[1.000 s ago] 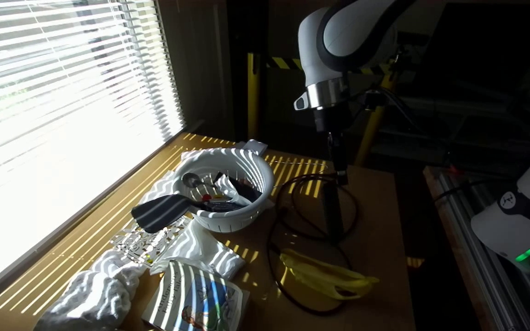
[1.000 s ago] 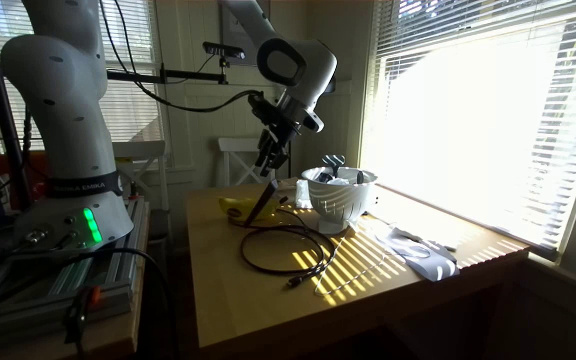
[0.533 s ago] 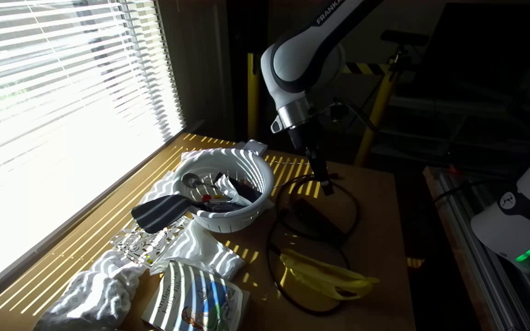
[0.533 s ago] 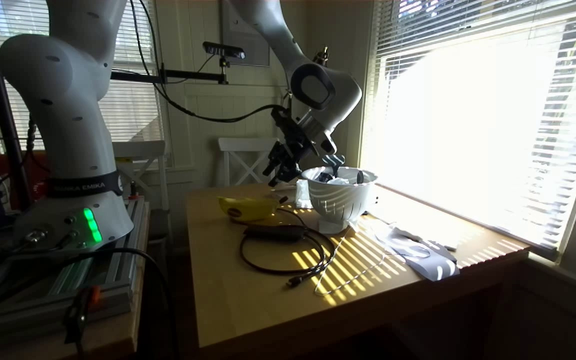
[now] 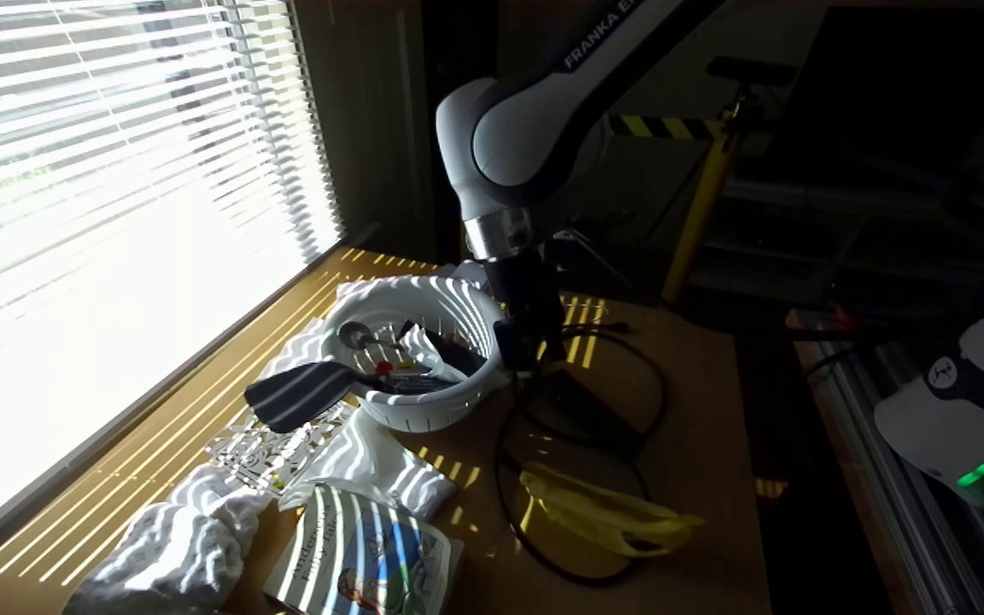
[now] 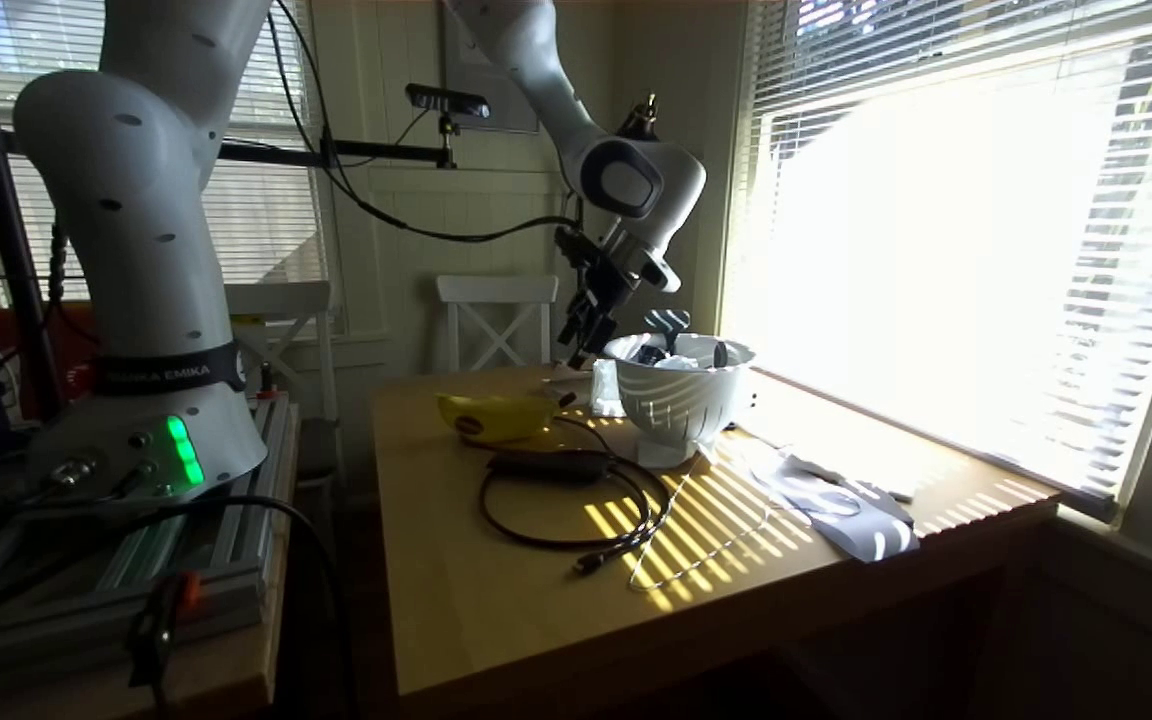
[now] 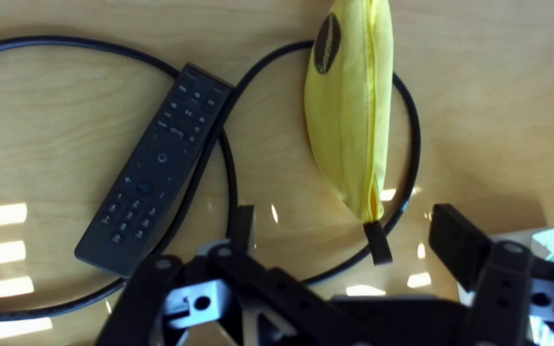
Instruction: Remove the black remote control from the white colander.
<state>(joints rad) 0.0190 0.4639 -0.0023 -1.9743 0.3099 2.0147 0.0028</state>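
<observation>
The black remote control [image 7: 154,173] lies face up on the table [image 6: 476,590], over part of the black cable [image 7: 416,139] and outside the white colander [image 6: 676,400], so we judge the removal done. Our gripper [image 7: 346,233] is spread wide and holds nothing, near the colander in both exterior views. To back off well, we do best to rise straight up before swinging aside, slowly enough to snag neither the colander nor the cable, and leave the remote alone
</observation>
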